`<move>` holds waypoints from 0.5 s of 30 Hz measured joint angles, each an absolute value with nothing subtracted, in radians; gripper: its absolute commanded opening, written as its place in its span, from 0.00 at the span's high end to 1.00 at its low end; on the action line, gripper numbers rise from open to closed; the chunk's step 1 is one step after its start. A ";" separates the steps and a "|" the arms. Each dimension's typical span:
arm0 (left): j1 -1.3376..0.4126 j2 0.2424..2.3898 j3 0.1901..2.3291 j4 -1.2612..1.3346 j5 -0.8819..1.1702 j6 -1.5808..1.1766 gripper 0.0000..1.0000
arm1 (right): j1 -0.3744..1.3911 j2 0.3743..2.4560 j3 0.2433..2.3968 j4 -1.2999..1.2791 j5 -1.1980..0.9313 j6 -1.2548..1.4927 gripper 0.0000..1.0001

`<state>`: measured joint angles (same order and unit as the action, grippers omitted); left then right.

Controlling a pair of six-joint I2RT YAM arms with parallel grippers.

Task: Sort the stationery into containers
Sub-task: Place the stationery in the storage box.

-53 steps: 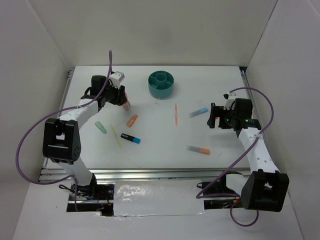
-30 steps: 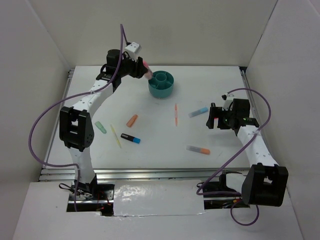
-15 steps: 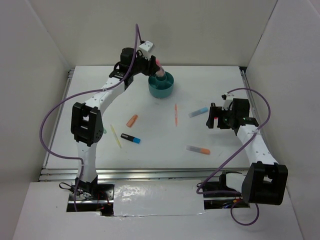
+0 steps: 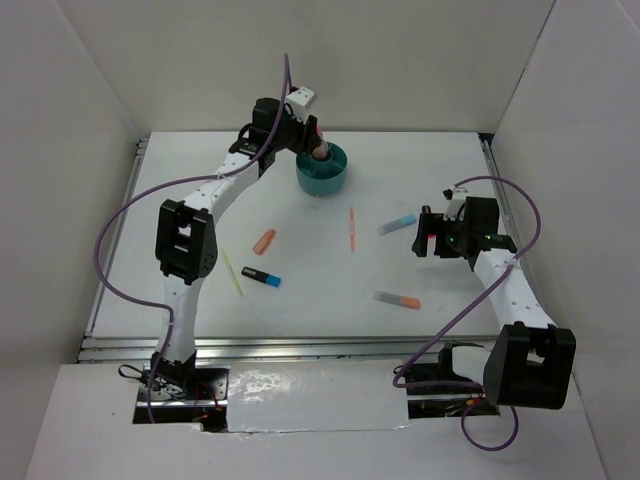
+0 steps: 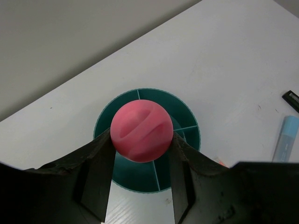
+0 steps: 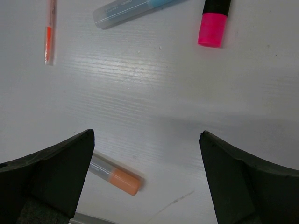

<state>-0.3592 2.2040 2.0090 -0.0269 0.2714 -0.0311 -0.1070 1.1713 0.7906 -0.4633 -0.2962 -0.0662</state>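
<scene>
A pink marker is clamped end-on in the left end effector directly over the teal cup, the right end effector spread open.

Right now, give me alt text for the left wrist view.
The left gripper holds a pink stub, seen end-on, between its black fingers, right above the teal cup with its divided wells. The cup stands on a white table, and a blue marker lies at the right edge.
</scene>
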 measured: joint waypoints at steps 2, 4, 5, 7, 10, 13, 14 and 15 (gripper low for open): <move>-0.362 2.213 2.021 -0.032 0.269 -0.030 0.98 | -0.107 1.171 0.790 -0.463 -0.297 -0.064 0.00; -0.366 2.218 2.027 -0.040 0.266 -0.029 0.96 | -0.107 1.171 0.789 -0.462 -0.299 -0.063 0.00; -0.368 2.222 2.034 -0.047 0.265 -0.023 0.94 | -0.107 1.171 0.788 -0.459 -0.300 -0.062 0.00; -0.371 2.228 2.048 -0.066 0.260 -0.006 0.88 | -0.107 1.171 0.783 -0.457 -0.304 -0.060 0.00; -0.379 2.237 2.068 -0.084 0.254 0.001 0.66 | -0.110 1.171 0.779 -0.457 -0.306 -0.060 0.00; -0.385 2.238 2.072 -0.090 0.244 0.001 0.49 | -0.114 1.171 0.778 -0.456 -0.312 -0.060 0.00; -0.386 2.238 2.072 -0.091 0.239 0.001 0.45 | -0.115 1.171 0.778 -0.456 -0.313 -0.060 0.00; -0.388 2.239 2.072 -0.091 0.235 0.001 0.44 | -0.117 1.171 0.778 -0.457 -0.315 -0.059 0.00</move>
